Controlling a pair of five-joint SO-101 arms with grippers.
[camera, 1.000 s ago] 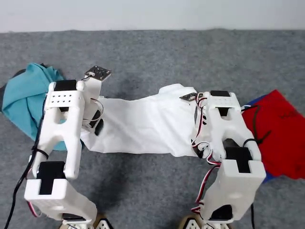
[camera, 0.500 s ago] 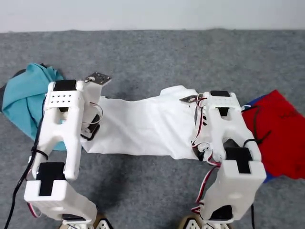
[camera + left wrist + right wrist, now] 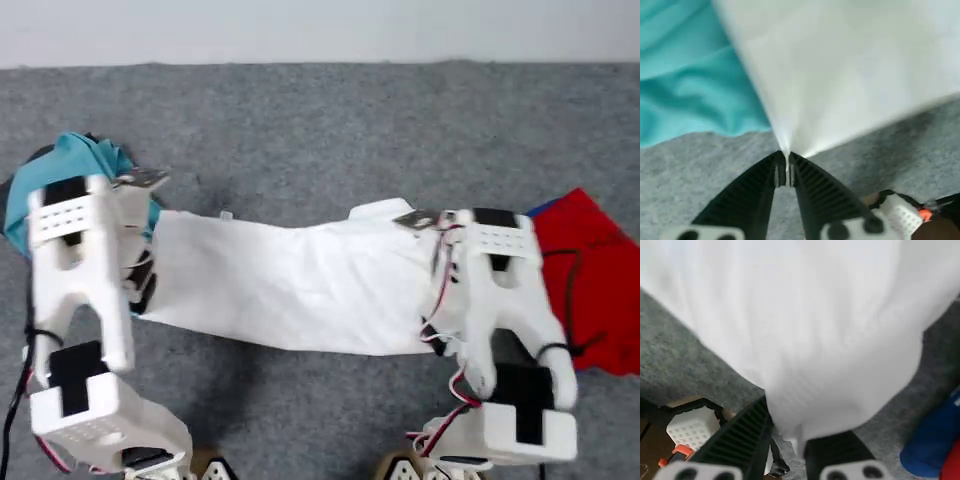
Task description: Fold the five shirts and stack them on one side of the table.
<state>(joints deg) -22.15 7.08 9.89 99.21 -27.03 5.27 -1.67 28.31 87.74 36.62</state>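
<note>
We see a grey, felt-like surface [image 3: 330, 120] spreading across the whole working area, its nap rough and speckled, with faint darker shadows lying on it. Along its far edge we see a plain white wall [image 3: 320, 30], meeting it in a straight line. In the right wrist view we also make out a small brown patch [image 3: 649, 452] beside the grey, too dim to identify.

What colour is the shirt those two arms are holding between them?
The shirt is plain white; the high view shows it best.
</note>
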